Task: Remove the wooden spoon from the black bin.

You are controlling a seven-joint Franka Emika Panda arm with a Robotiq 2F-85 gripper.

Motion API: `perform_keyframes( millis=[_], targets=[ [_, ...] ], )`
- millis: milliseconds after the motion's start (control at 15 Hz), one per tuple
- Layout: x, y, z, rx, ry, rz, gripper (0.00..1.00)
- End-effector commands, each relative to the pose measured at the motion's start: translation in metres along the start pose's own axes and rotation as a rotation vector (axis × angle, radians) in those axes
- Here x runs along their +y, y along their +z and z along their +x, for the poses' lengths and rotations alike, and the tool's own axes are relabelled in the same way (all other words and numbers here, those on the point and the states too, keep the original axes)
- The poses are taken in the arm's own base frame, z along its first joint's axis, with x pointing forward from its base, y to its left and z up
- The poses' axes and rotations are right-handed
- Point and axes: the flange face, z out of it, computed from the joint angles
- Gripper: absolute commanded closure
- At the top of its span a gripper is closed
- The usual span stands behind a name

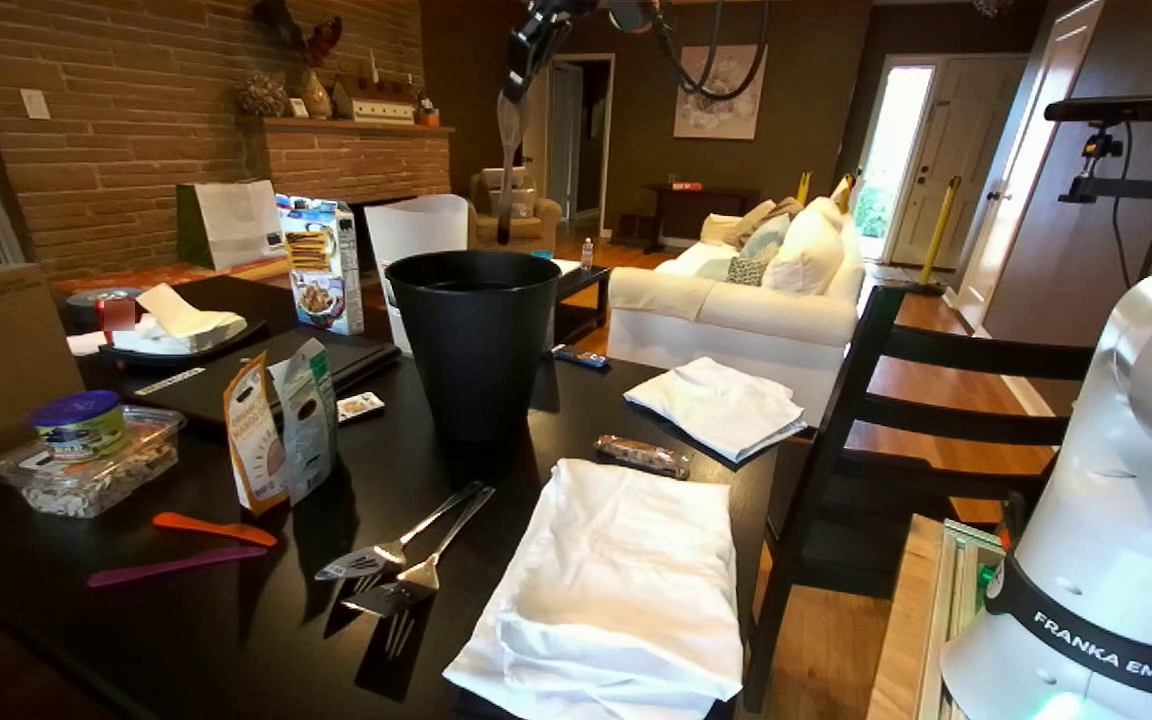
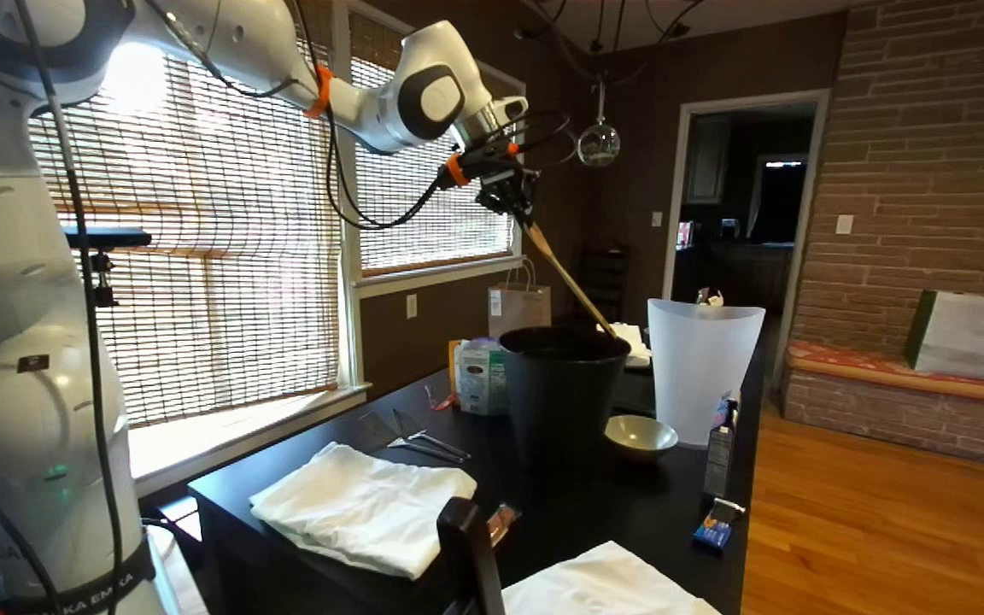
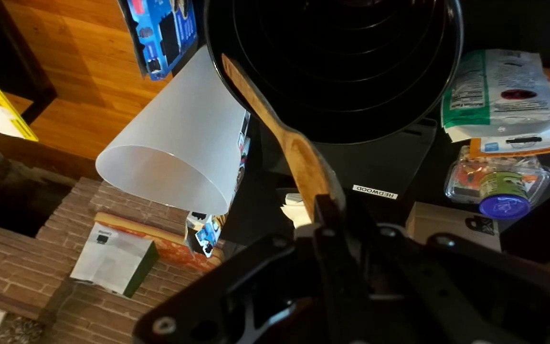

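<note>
- gripper (image 2: pixel 523 215): its jaws are pinching the bowl end of the wooden spoon (image 3: pixel 306 165) and are sitting closed down to its thickness.
- wooden spoon: it is hanging at a slant, handle downward, over the mouth of the black bin (image 1: pixel 476 360); in an exterior view the handle's end (image 1: pixel 504 230) is showing just above the rim.
- black bin: it is standing upright on the dark table (image 1: pixel 186 640).
- pale bowl (image 2: pixel 641 434): it is resting just beside the black bin, with a translucent white wastebasket (image 2: pixel 701 367) standing close by.
- metal utensils (image 1: pixel 421 578): two are lying side by side near the black bin.
- pouches (image 1: pixel 258 440): two are standing upright; an orange utensil (image 1: pixel 216 527) and a purple utensil (image 1: pixel 176 568) are lying flat near them.
- wrapped bar (image 1: pixel 642 456): it is lying between two white cloths (image 1: pixel 626 580).
- purple-lidded tub (image 1: pixel 81 430): it is sitting on a clear container (image 1: pixel 101 482).
</note>
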Motion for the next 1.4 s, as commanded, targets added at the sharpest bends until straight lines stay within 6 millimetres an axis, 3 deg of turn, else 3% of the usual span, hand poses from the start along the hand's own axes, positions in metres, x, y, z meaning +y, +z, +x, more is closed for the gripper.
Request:
perform_keyframes(
  millis=[0, 200, 467, 1067, 1333],
  targets=[
    [0.017, -0.023, -0.021, -0.037, 0.025, -0.057, 0.98],
    [0.037, -0.034, -0.033, -0.08, 0.05, -0.114, 0.98],
    [0.05, -0.031, -0.054, -0.196, 0.059, -0.181, 0.98],
    [0.02, -0.004, -0.103, -0.256, -0.169, 0.072, 0.98],
    [0.019, 0.007, -0.128, -0.287, -0.217, 0.147, 0.98]
  ],
)
